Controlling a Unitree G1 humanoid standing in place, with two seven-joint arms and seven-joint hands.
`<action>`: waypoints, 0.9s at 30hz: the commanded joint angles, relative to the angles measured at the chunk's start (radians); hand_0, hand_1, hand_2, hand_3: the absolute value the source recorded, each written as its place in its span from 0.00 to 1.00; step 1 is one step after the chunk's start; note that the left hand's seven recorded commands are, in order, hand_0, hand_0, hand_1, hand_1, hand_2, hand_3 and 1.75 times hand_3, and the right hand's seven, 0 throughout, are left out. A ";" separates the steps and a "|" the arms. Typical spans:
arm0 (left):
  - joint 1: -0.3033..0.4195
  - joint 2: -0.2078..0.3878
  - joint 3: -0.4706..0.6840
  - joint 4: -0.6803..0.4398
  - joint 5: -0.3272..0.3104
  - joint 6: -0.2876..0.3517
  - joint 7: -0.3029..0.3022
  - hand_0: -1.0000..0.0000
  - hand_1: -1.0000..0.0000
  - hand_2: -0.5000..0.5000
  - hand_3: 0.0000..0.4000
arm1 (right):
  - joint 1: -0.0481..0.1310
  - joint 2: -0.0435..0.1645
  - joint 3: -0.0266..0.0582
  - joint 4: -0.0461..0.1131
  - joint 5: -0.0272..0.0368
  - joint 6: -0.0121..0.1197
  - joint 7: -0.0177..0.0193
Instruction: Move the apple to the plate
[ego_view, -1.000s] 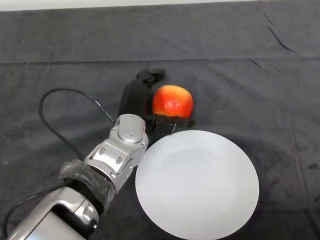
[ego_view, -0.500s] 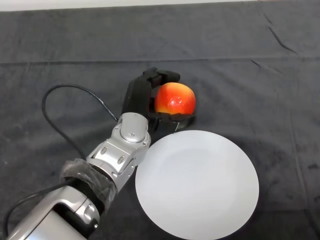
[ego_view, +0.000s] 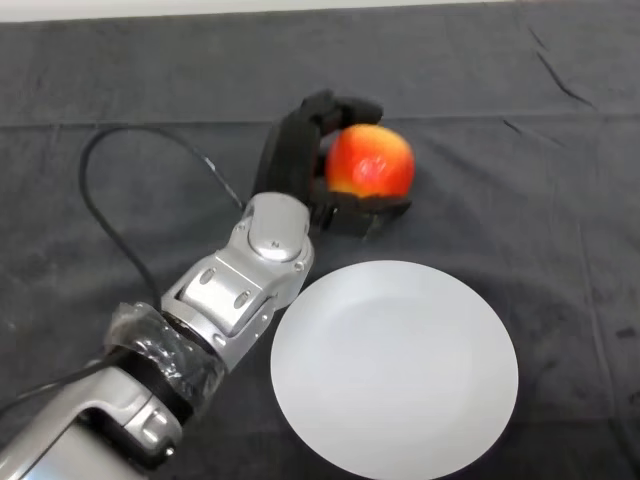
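A red and yellow apple (ego_view: 371, 160) sits in my black left hand (ego_view: 296, 160), above the dark cloth beyond the plate. The fingers curl over the apple's top and the thumb wraps under its near side. A round white plate (ego_view: 394, 367) lies flat on the cloth at the lower right, with nothing on it. The apple is past the plate's far rim, a little left of its centre. My silver-grey forearm (ego_view: 240, 290) runs in from the lower left, beside the plate's left edge.
Dark wrinkled cloth (ego_view: 520, 180) covers the whole table. The table's far edge (ego_view: 320, 8) shows as a pale strip along the top.
The hand has closed round the apple and carried it up and away from the plate, slightly to the right. The plate has not moved.
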 joint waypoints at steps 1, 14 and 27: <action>0.073 0.051 -0.010 -0.065 0.035 0.024 0.019 0.00 0.00 0.50 1.00 | 0.000 -0.017 -0.0202 0.012 0.0164 -0.007 0.0085; 0.219 0.110 -0.068 -0.307 0.122 0.098 0.032 0.00 0.00 0.50 1.00 | 0.001 -0.016 -0.0196 0.008 0.0157 -0.007 0.0074; 0.290 0.127 -0.130 -0.371 0.206 0.135 -0.006 0.00 0.00 0.50 1.00 | 0.002 -0.015 -0.0194 0.006 0.0156 -0.007 0.0067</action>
